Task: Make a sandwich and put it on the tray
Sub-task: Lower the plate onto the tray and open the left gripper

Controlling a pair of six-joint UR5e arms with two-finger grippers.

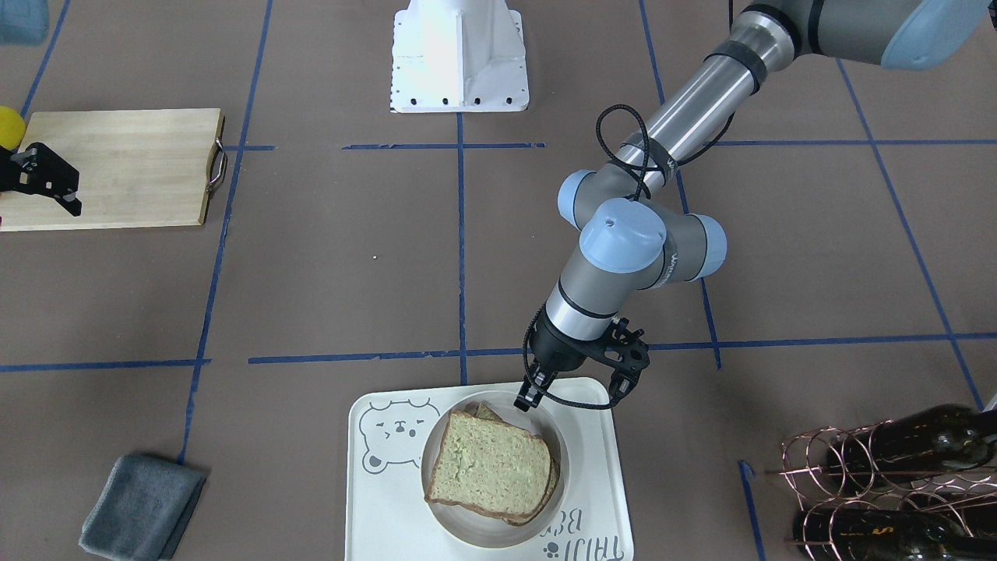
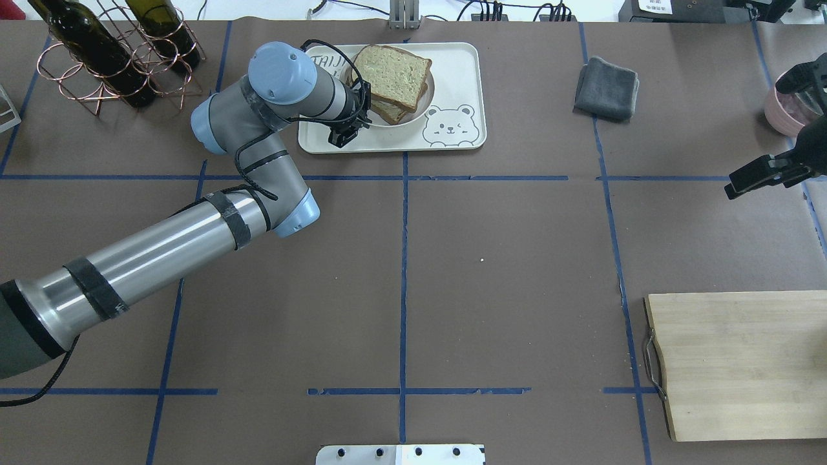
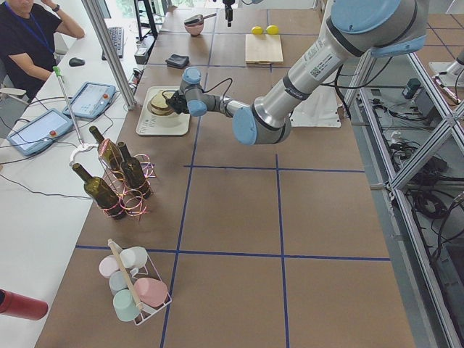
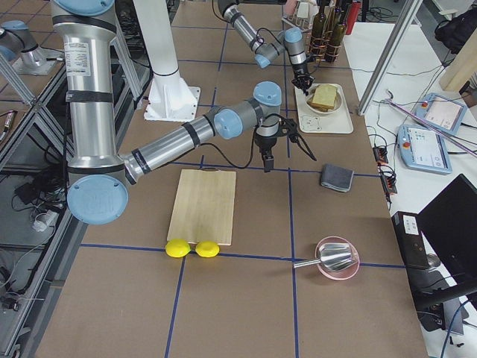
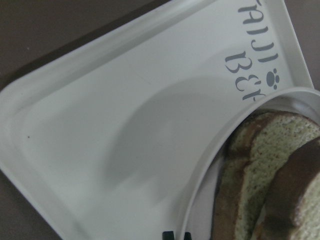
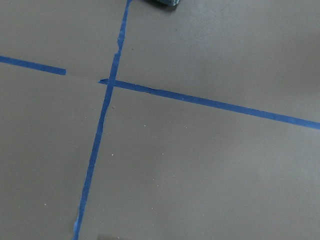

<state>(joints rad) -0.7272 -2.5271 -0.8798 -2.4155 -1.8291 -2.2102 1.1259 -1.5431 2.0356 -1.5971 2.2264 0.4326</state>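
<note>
The sandwich is two stacked tan bread slices with a dark crust, lying on a small round white plate. No egg shows between the slices. The plate stands on the cream bear tray at the table's far edge. My left gripper is at the plate's rim nearest the robot. In the left wrist view its tips are close together astride the rim, so it looks shut on it. My right gripper is open and empty, hanging above bare table near the cutting board.
A pale wooden cutting board lies at the robot's near right, with two lemons beside it. A grey cloth lies right of the tray and a pink bowl lies further right. A copper wine rack with bottles stands left of the tray.
</note>
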